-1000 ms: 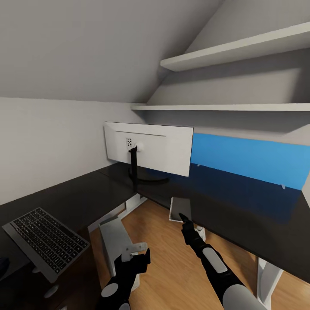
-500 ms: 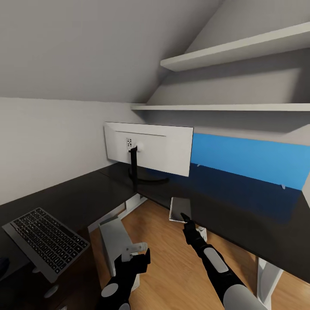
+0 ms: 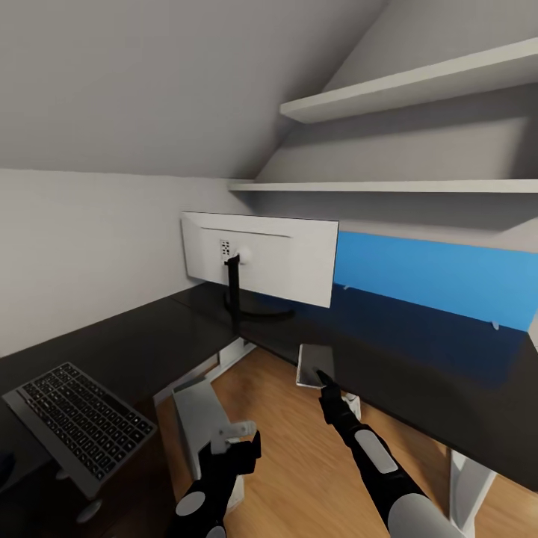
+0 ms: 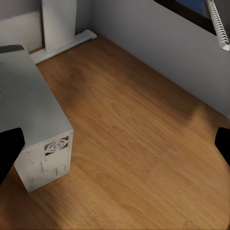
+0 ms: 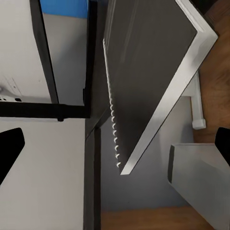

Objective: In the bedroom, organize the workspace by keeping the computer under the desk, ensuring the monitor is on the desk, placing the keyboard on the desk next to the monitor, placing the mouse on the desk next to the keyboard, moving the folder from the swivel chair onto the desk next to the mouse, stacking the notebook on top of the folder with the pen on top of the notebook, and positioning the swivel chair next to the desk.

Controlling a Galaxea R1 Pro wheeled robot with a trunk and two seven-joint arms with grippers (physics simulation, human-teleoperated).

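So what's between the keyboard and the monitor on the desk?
Nothing: in the head view, bare black desk runs from the keyboard to the monitor.

— Any lettering to read on the slim black keyboard with the grey edge [image 3: 78, 426]?

— The keys are too small and blurred; no legends come through.

— And the white back of the wide flat monitor [image 3: 259, 255]?

— A small patch of dark port marks, but no brand or number. The light grey tower computer case [image 4: 36, 127] carries a vent pattern only, no label.
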